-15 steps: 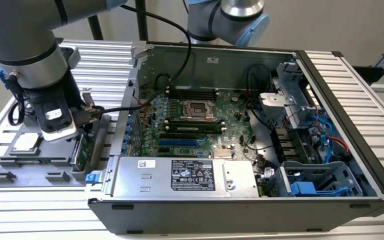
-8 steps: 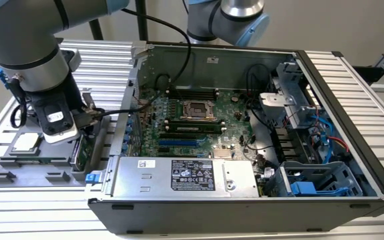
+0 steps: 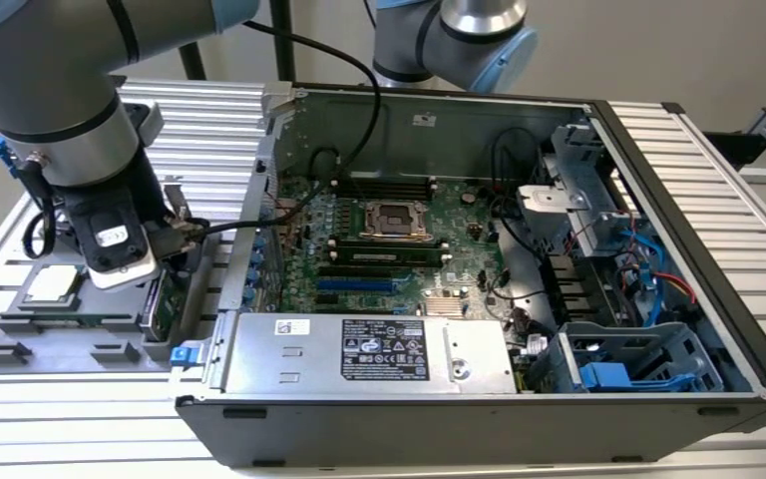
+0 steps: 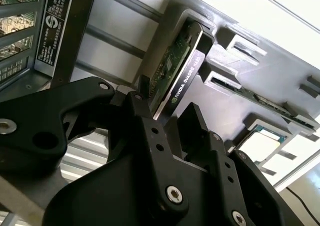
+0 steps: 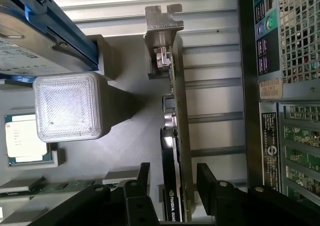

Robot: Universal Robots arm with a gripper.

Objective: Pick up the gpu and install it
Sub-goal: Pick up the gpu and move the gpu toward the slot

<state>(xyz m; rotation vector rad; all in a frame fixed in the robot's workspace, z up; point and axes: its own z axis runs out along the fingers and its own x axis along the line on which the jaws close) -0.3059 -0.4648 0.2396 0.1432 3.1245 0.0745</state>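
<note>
Black two-finger gripper hangs over the flat green circuit-board gpu w/ jaws open, one finger on each side of the card, not clamped on it. Gpu stands on edge in grey plastic holder tray, just to exterior view's left of open black PC case, near square silver CPU chip.

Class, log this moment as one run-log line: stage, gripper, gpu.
stage: pick, not yet gripped | gripper: over gpu, jaws open either side | gpu: on edge in holder, outside case
</note>
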